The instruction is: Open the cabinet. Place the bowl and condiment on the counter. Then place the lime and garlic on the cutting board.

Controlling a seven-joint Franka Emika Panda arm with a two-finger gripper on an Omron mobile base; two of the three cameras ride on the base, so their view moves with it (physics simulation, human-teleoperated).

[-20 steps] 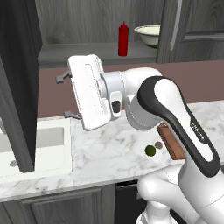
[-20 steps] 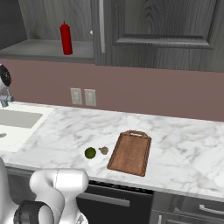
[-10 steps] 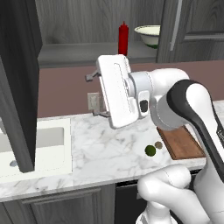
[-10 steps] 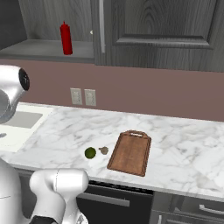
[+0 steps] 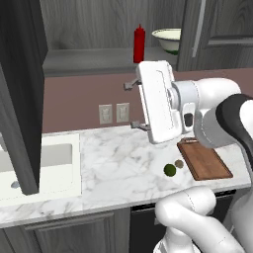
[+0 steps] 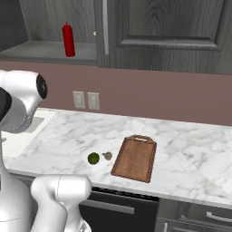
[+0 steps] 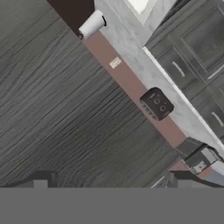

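The cabinet's left door (image 5: 20,89) stands swung open, and its shelf bears the red condiment bottle (image 5: 139,44) (image 6: 68,40) and the cream bowl (image 5: 168,39), partly behind the right door's edge. My gripper (image 5: 132,105) hangs in front of the backsplash below that shelf, open, with nothing between its fingers (image 5: 131,85). In the hand view the gripper (image 7: 108,181) faces dark wood grain. On the marble counter (image 5: 113,163) lie the lime (image 5: 169,169) (image 6: 93,158) and the garlic (image 5: 179,163) (image 6: 108,156), side by side, just left of the cutting board (image 5: 205,159) (image 6: 135,157).
A sink (image 5: 39,163) is set into the counter at the left, under the open door. Two wall outlets (image 5: 114,113) sit on the pink backsplash. The closed right cabinet door (image 6: 167,31) has a slim bar handle (image 5: 200,24). A dark box (image 7: 156,103) stands on a far counter.
The arm has swung to the right across the left base view, carrying the hand from above the sink side to under the bottle. The jaws stayed open; nothing on the counter moved.
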